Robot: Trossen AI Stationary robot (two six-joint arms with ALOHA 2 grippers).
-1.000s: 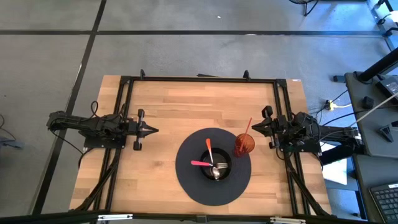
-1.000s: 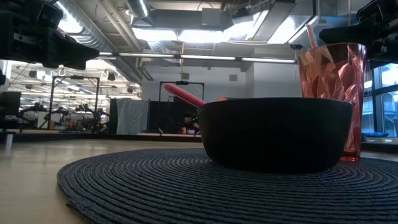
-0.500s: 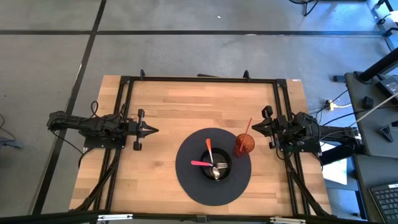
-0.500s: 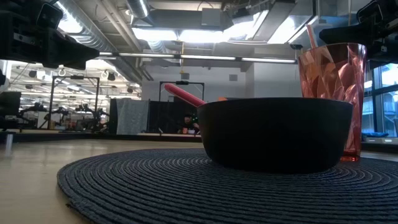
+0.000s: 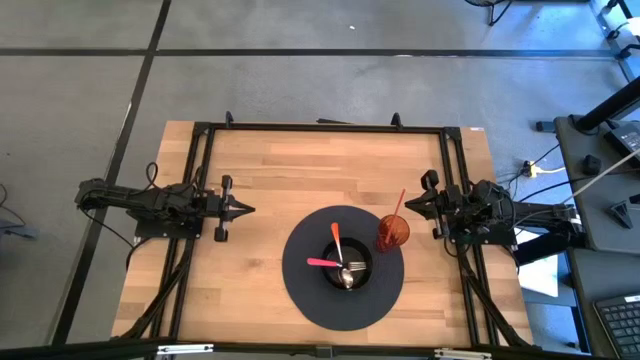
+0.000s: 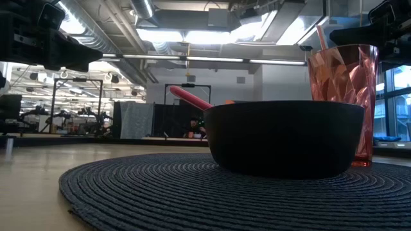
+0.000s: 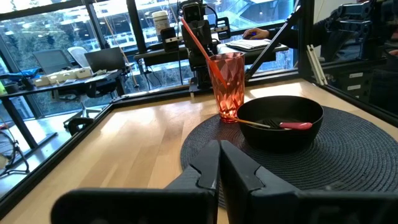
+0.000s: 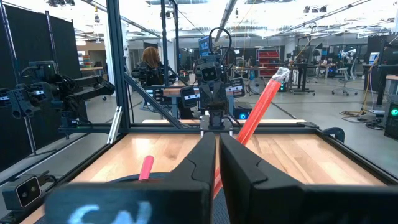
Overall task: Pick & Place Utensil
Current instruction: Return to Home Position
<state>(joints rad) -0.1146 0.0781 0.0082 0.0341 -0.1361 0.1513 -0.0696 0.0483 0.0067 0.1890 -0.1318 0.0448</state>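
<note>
We took the wooden counter (image 5: pixel 260 170) first. A round dark woven mat (image 5: pixel 300 295) lay on its near middle, and everything of the job sat on that mat. The left claw (image 5: pixel 250 209) hung over the counter's left side and the right claw (image 5: pixel 406 204) over its right, near the cup. Each had its fingers pressed together on nothing, as the wrist views showed. We judged both arms parked and the placing done.

The black bowl (image 7: pixel 280 134) stood at the mat's centre. It held the orange spoon (image 5: pixel 336 240) and the pink fork (image 5: pixel 320 262), metal heads down in the bottom. Their handles leaned up over the rim, the spoon's toward the far side and the fork's toward the left. The faceted orange cup (image 7: pixel 227 84) stood upright just right of the bowl, by the mat's right edge. The orange straw (image 7: pixel 198 38) leaned in it, tilted toward the far right.

We reckoned the spoon and fork light and stiff, best taken mid-handle, where the plastic clears the rim. The straw looked thin, light and easy to crush, so a gentle pinch above the cup's lip would suit it. The cup, hard and smooth, might slip or tip.
</note>
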